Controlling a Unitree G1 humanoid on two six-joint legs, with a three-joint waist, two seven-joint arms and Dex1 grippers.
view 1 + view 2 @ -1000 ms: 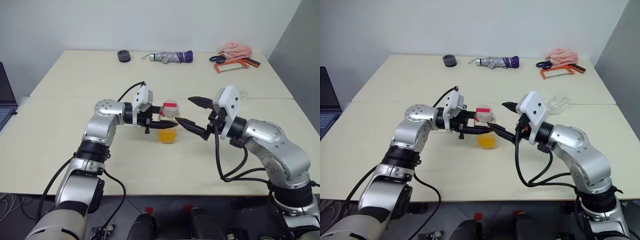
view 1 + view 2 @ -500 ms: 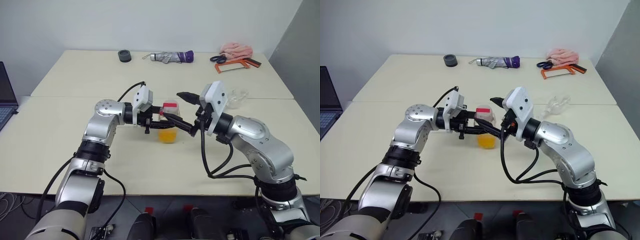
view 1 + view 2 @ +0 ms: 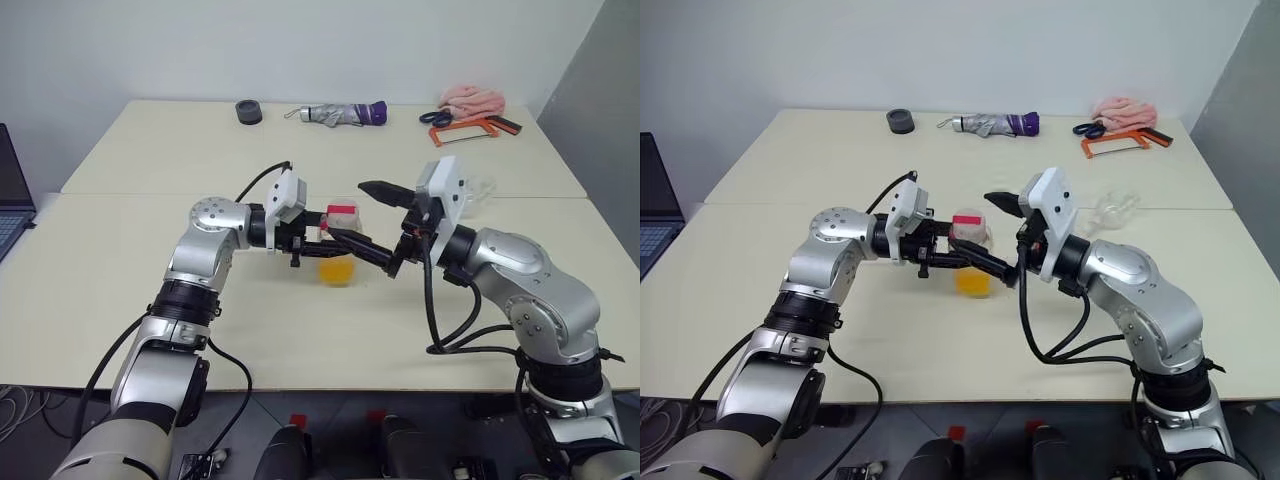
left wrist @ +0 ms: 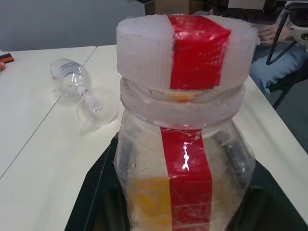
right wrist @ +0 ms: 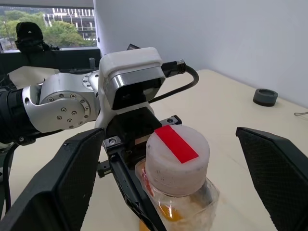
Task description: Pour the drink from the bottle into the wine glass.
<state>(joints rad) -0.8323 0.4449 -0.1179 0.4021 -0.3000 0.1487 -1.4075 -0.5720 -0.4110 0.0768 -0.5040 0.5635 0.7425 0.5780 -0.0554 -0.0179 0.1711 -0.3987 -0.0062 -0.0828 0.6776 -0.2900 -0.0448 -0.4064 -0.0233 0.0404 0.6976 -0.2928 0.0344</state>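
Left fingers (image 3: 318, 243) pinching the upright bottle (image 3: 337, 246), right fingers (image 5: 269, 178) spread wide astride its cap (image 5: 177, 159).

The bottle (image 5: 176, 185) is clear plastic with a whitish cap (image 5: 177, 160) crossed by a red strip, and the drink (image 3: 335, 270) inside is orange-yellow. The wine glass (image 4: 83, 94) is colourless. Both grippers have black fingers (image 5: 77, 177) on white-and-silver arms. The table (image 3: 120, 270) is pale cream, with a purple-and-grey umbrella (image 3: 345, 113), a pink cloth (image 3: 470, 98) and an orange hacksaw (image 3: 462, 130)
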